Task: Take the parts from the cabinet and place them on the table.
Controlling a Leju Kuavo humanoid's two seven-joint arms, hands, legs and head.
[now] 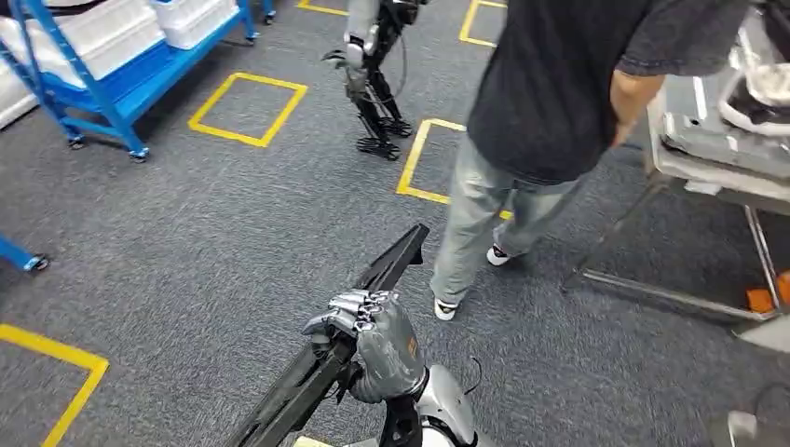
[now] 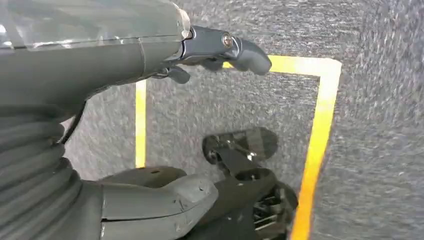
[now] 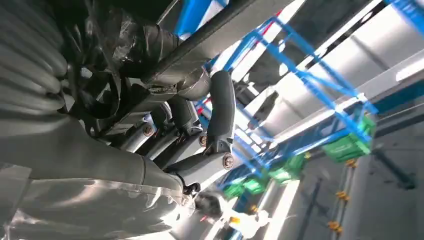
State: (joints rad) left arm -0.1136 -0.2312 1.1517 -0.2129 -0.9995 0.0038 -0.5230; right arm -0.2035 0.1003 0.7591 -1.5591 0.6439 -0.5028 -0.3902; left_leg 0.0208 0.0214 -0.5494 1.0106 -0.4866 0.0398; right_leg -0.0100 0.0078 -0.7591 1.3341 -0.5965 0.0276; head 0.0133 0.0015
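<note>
A long black part (image 1: 359, 317) slants over the grey carpet in the head view, and my right hand (image 1: 377, 343) grips it near its middle. Up close in the right wrist view, the fingers (image 3: 220, 107) of that hand (image 3: 165, 130) curl around the dark bar (image 3: 200, 37). My left hand (image 2: 100, 65) hangs above the floor in the left wrist view, with its fingers (image 2: 235, 50) and thumb (image 2: 165, 195) apart and nothing between them. The table (image 1: 689, 172) stands at the right edge, with grey moulded parts (image 1: 717, 116) lying on it.
A person (image 1: 550, 84) in a dark shirt and grey trousers stands between me and the table. Another robot (image 1: 373, 65) stands farther back. A blue rack (image 1: 112, 79) with white bins is at the far left. Yellow tape squares (image 1: 247, 107) mark the carpet.
</note>
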